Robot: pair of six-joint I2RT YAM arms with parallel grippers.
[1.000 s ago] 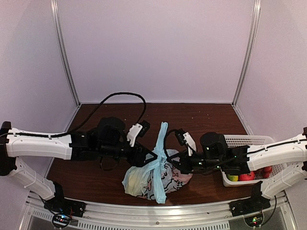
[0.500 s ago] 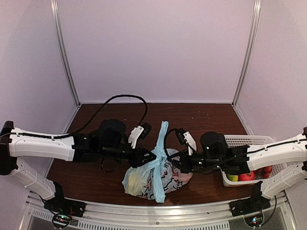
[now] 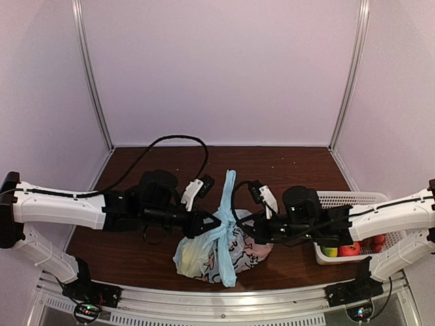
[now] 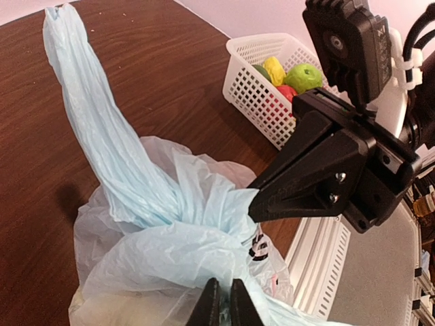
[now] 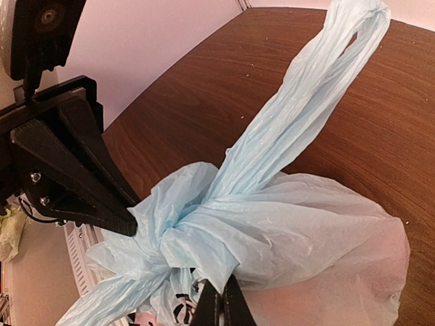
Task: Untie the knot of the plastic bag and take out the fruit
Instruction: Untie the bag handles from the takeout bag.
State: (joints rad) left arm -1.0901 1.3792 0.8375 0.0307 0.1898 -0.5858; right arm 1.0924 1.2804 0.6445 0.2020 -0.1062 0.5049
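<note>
Knot of plastic bag near table's front edge, left gripper and right gripper each clamped on plastic bag beside knot, opposite sides, basket at right edge.

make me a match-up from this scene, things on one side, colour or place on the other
Things:
1. knot
2. basket
3. cable
4. apple

Descriptions:
a. black, a long loop
b. green, lying in the basket
c. light blue, bunched plastic
d. white mesh, far right

Pairs: 1-c, 2-d, 3-a, 4-b
</note>
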